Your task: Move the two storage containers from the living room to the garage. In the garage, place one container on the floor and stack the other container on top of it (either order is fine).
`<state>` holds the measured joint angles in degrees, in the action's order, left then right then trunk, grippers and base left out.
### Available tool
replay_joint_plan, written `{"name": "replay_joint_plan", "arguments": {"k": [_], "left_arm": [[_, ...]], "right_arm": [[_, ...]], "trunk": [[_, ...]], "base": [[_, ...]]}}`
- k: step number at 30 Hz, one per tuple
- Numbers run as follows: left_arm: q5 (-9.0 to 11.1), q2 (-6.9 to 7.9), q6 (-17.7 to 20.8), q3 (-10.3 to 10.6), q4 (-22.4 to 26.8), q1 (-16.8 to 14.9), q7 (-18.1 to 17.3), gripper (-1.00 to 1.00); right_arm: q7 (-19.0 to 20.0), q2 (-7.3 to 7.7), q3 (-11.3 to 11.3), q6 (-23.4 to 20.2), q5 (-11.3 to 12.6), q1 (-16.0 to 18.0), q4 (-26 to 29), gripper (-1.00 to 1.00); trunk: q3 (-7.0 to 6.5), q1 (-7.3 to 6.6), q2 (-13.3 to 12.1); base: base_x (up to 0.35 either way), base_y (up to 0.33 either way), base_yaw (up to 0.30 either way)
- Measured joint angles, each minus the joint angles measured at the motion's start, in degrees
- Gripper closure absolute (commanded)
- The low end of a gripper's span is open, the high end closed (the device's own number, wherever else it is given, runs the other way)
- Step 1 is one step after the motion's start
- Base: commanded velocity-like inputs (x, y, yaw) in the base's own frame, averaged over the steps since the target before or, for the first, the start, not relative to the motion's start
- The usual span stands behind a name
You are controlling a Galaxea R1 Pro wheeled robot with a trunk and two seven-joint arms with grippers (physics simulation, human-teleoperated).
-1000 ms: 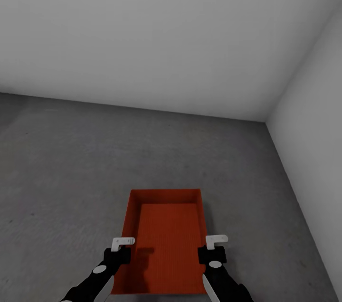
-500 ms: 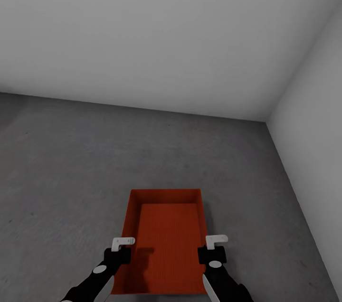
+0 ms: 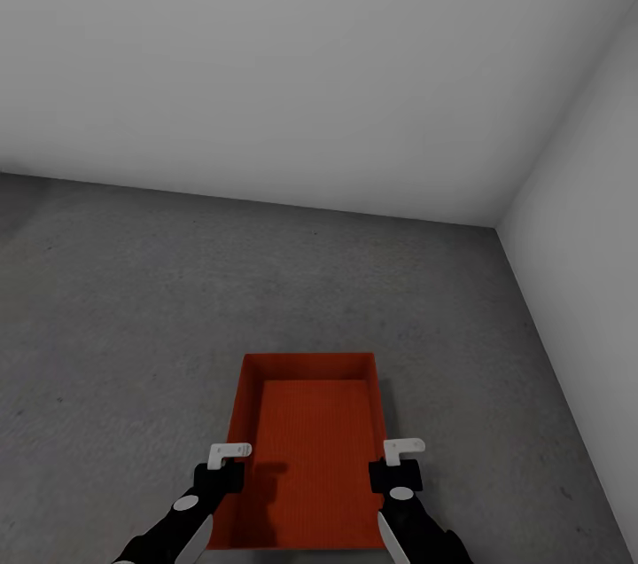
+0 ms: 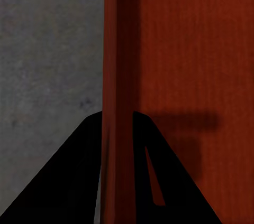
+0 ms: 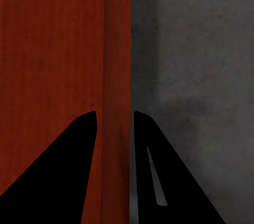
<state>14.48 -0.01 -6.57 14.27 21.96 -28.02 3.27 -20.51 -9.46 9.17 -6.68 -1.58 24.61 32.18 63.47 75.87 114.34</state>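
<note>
An orange-red storage container [image 3: 312,449] is held over the grey concrete floor [image 3: 133,298] of the garage, the left end effector [image 4: 117,171] clamped on its left wall and the right end effector [image 5: 114,171] clamped on its right wall. Bare floor stretches ahead to the white back wall [image 3: 266,58]. The white side wall [image 3: 585,218] stands near on the right.
</note>
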Motion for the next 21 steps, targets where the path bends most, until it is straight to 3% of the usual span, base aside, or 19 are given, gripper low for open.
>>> {"name": "replay_joint_plan", "arguments": {"k": [6,7,9,14,15,21], "left_arm": [[-0.03,0.05,0.02,0.03,0.03,0.0,-0.01,1.0],[-0.03,0.06,0.02,0.03,0.03,0.0,-0.01,1.0],[0.12,0.14,0.04,0.28,-0.12,-0.04,0.47,1.0],[-0.01,0.15,0.03,-0.15,-0.06,-0.07,0.46,1.0],[-0.01,0.15,0.03,-0.17,-0.07,-0.07,0.47,-1.0],[0.03,0.15,0.02,-0.06,-0.04,-0.06,0.47,-1.0]], "right_arm": [[-0.05,-0.05,-0.01,0.01,-0.01,0.0,0.0,1.0],[-0.05,-0.06,0.0,0.01,0.0,0.0,0.0,-1.0],[-0.56,0.9,0.68,0.04,-1.67,-0.02,0.01,-1.0],[-0.71,0.9,0.65,0.04,-1.62,-0.02,0.0,-1.0],[-0.72,0.9,0.64,0.04,-1.62,-0.02,0.0,-1.0],[-0.74,0.9,0.64,0.04,-1.6,-0.02,0.0,-1.0]], "trunk": [[0.0,0.0,0.0],[0.0,0.0,0.0],[0.01,0.0,0.0],[0.0,0.0,0.0],[0.0,0.0,0.0],[0.0,0.0,0.0]], "base": [[0.0,0.0,0.0],[0.0,0.0,0.0],[0.0,0.0,0.0],[0.0,0.0,0.0],[0.0,0.0,0.0],[0.0,0.0,0.0]]}}
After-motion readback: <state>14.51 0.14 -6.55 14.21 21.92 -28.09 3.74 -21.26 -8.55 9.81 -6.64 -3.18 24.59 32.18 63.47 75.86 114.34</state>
